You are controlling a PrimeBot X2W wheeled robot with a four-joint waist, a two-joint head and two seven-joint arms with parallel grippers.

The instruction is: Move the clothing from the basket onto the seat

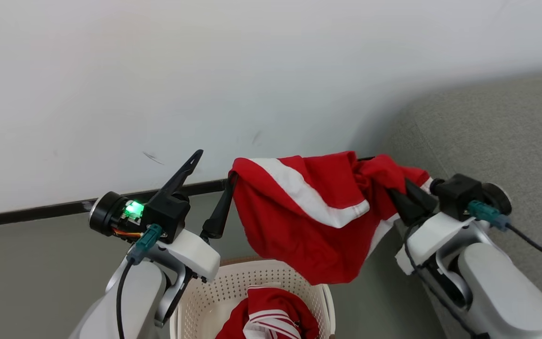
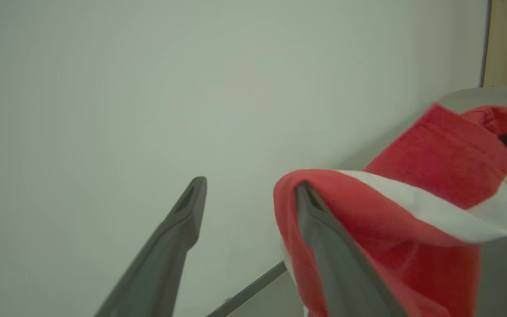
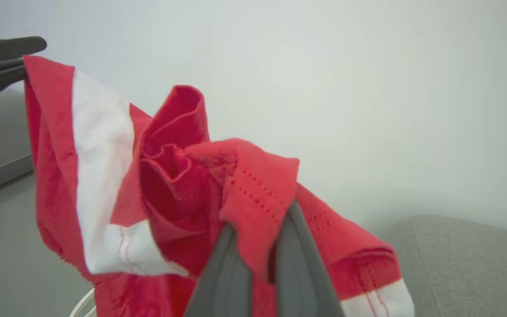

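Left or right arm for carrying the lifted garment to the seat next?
Right. The right gripper is shut on the red garment, next to the seat; the left gripper is open, cloth only draped over one finger, farther from it.

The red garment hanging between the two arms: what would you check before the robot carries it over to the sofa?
1. Right fingers clamped on the red garment: ok.
2. Left fingers let go: they stand open, but the cloth hangs hooked over one of them: not ok.
3. Garment's hem above the basket: it overlaps the rim in the head view: cannot tell.
4. Sofa close by on the right arm's side: ok.
5. Basket emptied: a second red striped garment lies inside: not ok.
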